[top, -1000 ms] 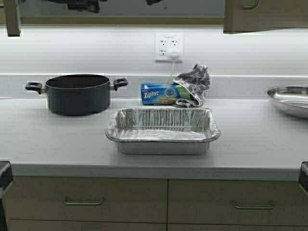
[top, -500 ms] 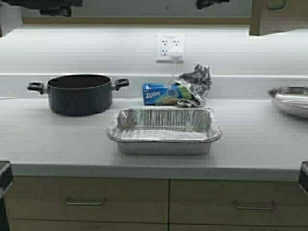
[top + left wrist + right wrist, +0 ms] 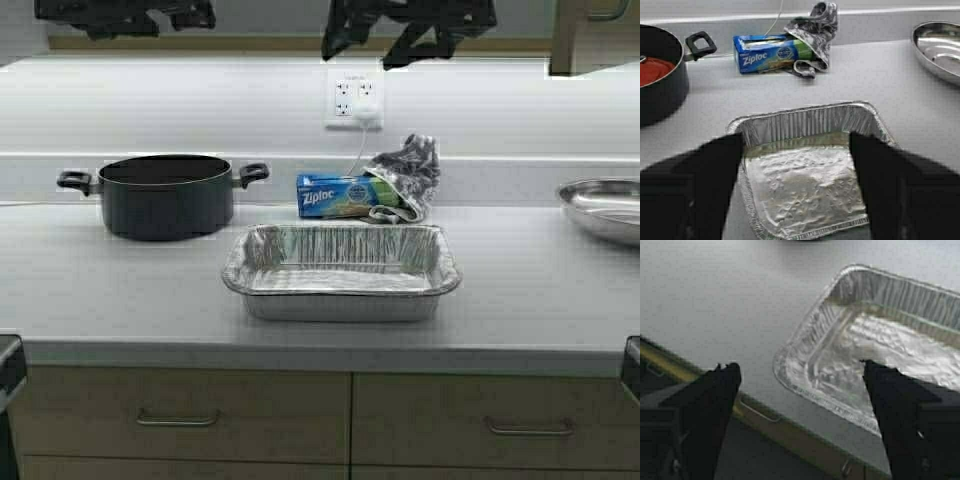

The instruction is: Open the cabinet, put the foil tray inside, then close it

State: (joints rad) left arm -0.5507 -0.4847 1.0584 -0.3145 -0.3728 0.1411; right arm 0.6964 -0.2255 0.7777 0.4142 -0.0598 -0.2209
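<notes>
The foil tray point(image 3: 340, 272) rests on the grey countertop point(image 3: 120, 300), shiny and empty. Above it the cabinet stands open: its tan right door point(image 3: 595, 35) is swung out at the top right, and the pale grey interior point(image 3: 270, 18) shows along the top edge. My left gripper point(image 3: 125, 15) hangs high at the top left. My right gripper point(image 3: 410, 30) hangs high above the wall outlet. In the left wrist view the left gripper point(image 3: 796, 145) is open, far above the tray point(image 3: 805, 180). In the right wrist view the right gripper point(image 3: 800, 372) is open above the tray's corner point(image 3: 875, 350).
A black pot point(image 3: 160, 195) stands to the tray's left. A Ziploc box point(image 3: 335, 195) and a grey mitt point(image 3: 405, 175) lie behind it. A steel bowl point(image 3: 600, 205) sits at the far right. Base cabinet drawers point(image 3: 178, 418) run below the counter edge.
The right cabinet door has swung further right and the left door has swung wide open. Both grippers have come down into the top of the high view.
</notes>
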